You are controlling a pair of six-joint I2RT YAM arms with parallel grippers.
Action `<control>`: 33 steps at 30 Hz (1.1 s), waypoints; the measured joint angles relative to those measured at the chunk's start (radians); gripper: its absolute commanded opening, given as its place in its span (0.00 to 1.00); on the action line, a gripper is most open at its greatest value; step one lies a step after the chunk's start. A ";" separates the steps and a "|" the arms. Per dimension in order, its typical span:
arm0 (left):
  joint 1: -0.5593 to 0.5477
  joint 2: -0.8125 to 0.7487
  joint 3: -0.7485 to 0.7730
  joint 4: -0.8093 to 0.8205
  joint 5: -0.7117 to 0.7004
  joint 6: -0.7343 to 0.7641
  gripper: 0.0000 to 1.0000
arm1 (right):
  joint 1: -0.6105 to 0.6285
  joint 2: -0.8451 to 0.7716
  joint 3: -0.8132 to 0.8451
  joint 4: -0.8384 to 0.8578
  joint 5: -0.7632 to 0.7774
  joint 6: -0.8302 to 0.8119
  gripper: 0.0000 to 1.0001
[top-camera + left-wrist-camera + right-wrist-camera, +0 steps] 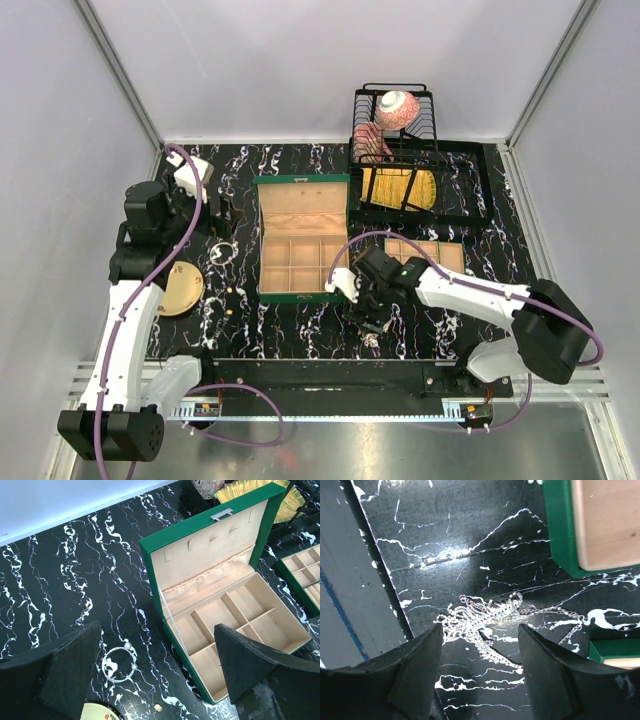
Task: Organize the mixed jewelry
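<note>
Black padded fingers (pixel 415 675) of the right gripper (pixel 480 629) fill the foreground of the right wrist view. They stand apart, flanking a tangled heap of thin silvery chains (pixel 470 616) on the black, white-veined marble tabletop (pixel 445 525); nothing is clamped.

Left wrist view: the left gripper (pixel 156 630) is spread wide and empty. A thin wire hoop with two pale beads (pixel 120 664) lies on the tabletop between its fingers, with a small gold stud (pixel 158 707) nearby. An open green box with beige lining (pixel 235 610) stands just to the right.

Top view: a round gold-coloured plate (pixel 180 290) lies left of that box.
</note>
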 measured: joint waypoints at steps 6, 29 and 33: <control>0.000 -0.004 0.000 0.002 -0.016 0.000 0.99 | 0.037 0.050 -0.006 0.016 0.059 0.014 0.65; 0.000 -0.030 -0.028 0.025 -0.028 0.009 0.99 | 0.068 0.142 -0.003 0.037 0.159 0.024 0.52; 0.000 -0.037 -0.034 0.029 -0.029 0.011 0.99 | 0.086 0.153 0.006 0.033 0.171 0.024 0.46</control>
